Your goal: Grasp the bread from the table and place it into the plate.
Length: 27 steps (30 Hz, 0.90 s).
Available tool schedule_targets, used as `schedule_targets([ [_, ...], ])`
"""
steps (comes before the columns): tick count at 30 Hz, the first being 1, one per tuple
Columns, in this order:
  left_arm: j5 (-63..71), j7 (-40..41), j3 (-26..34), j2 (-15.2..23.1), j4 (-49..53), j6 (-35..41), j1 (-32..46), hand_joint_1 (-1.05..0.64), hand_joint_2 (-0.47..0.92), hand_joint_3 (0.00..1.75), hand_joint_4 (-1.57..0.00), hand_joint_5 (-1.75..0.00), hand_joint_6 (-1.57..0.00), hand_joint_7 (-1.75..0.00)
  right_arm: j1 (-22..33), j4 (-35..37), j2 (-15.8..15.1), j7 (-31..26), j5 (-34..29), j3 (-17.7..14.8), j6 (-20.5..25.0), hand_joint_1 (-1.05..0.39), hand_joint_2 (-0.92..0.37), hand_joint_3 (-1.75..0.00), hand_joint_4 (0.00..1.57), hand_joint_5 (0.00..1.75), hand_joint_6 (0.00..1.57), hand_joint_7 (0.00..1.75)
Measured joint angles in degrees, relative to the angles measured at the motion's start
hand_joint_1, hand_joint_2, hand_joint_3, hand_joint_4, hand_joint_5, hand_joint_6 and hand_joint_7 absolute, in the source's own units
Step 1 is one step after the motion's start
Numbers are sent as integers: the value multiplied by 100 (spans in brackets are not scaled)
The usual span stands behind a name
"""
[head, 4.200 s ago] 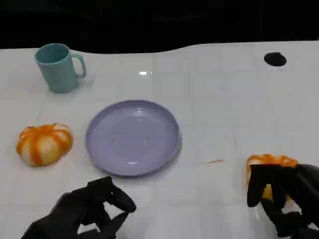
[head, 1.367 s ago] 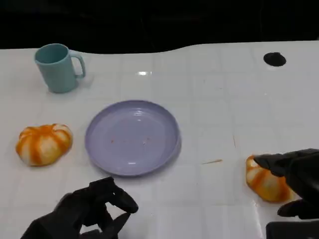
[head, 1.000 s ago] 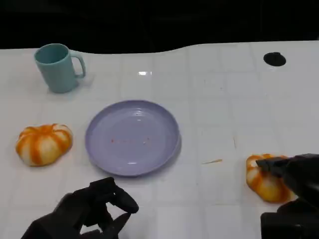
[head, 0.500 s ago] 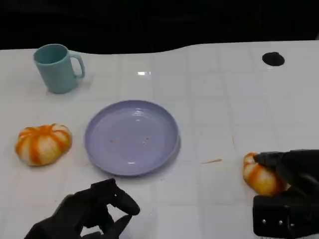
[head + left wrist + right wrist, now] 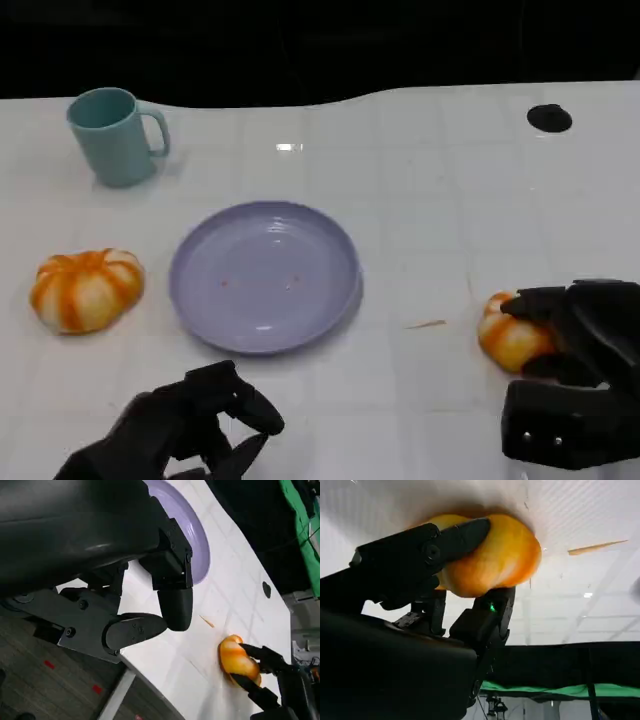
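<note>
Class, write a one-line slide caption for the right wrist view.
Right hand grips the orange bread on the white table.

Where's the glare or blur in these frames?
Head view: a small bright glare spot on the table behind the plate; background black. Left wrist view: the left hand looms large and dark. Right wrist view: the bread is sharp, the table near it washed out.

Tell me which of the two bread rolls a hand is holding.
The bread right of the plate, gripped by the right hand; the other bread lies untouched.
</note>
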Motion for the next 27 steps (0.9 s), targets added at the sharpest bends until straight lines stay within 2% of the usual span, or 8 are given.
schedule_targets([
  [2, 0, 0, 0, -1, -1, 0, 1, -30, 80, 65, -65, -175, -64, -126, -19, 67, 0, -124, 41, 0, -99, -6, -82, -25, 93, 175, 84, 144],
  [3, 0, 0, 0, -3, -4, 0, 0, -29, 80, 65, -64, -175, -64, -126, -22, 83, 0, -185, 60, 0, -143, -6, -61, -64, 93, 175, 84, 143],
  [5, 0, 0, -1, -5, -10, 0, 0, -29, 80, 65, -64, -175, -64, -126, -23, 100, 0, -300, 121, -1, -250, -5, -42, -98, 94, 175, 88, 138],
  [9, 31, 2, -13, -5, -10, -13, 1, -28, 81, 64, -65, -175, -64, -126, -27, 177, -1, -739, 137, -2, -610, -4, -30, -119, 95, 175, 93, 128],
  [16, 72, 6, -47, -28, -97, 57, 2, -27, 81, 64, -63, -175, -64, -126, -27, 85, 1, -1124, 146, -2, -1044, -3, -23, -132, 99, 175, 94, 135],
  [19, 73, 9, -55, -58, -115, 77, 3, -26, 81, 63, -64, -175, -64, -126, -30, -81, 53, -1140, 217, -2, -1155, -4, -18, -135, 99, 175, 85, 155],
  [21, 73, 10, -55, -62, -115, 76, 5, -26, 81, 63, -64, -175, -63, -126, -30, -238, 157, -1132, 293, -3, -1171, -7, -24, -129, 99, 175, 76, 168],
  [27, 73, 10, -58, -82, -129, 79, 9, -23, 82, 63, -64, -175, -63, -126, -32, -767, 534, -715, 626, 11, -1318, -11, -23, -134, 98, 175, 83, 156],
])
